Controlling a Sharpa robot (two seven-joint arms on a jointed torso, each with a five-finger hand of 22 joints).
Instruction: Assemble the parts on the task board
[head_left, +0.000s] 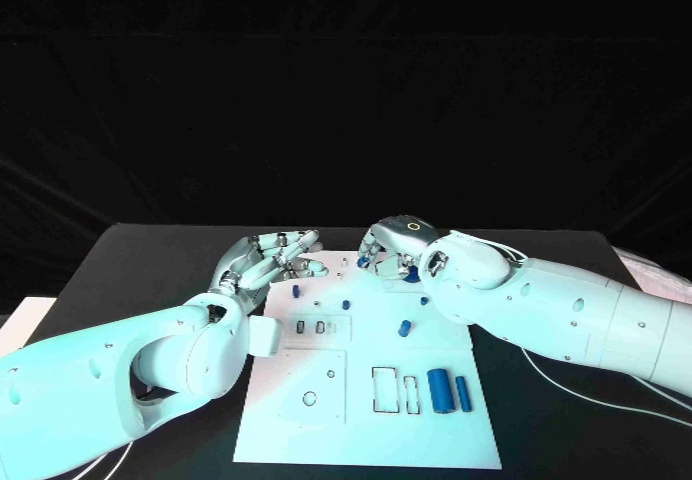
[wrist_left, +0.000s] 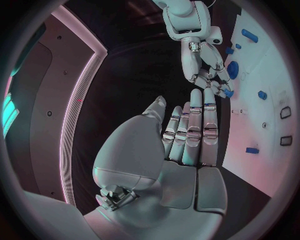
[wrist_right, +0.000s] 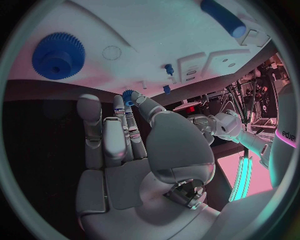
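The white task board (head_left: 332, 410) lies in the middle of the black table. Over its far edge my right hand (head_left: 389, 248) pinches a small blue gear (wrist_right: 129, 95) between thumb and a finger. A large blue gear (wrist_right: 58, 54) sits on the board just beside that hand, also visible as the large gear (wrist_left: 232, 69) in the left wrist view. My left hand (head_left: 274, 258) hovers at the board's far left corner, fingers (wrist_left: 195, 131) stretched out and apart, holding nothing. The two hands are close but apart.
Small blue pegs (head_left: 296, 291) (head_left: 346, 303) and a short blue piece (head_left: 407, 326) stand on the board's far half. Two blue cylinders (head_left: 438, 392) (head_left: 463, 390) lie at its near right beside rectangular recesses (head_left: 387, 388). A cable (head_left: 577, 400) trails on the table to the right.
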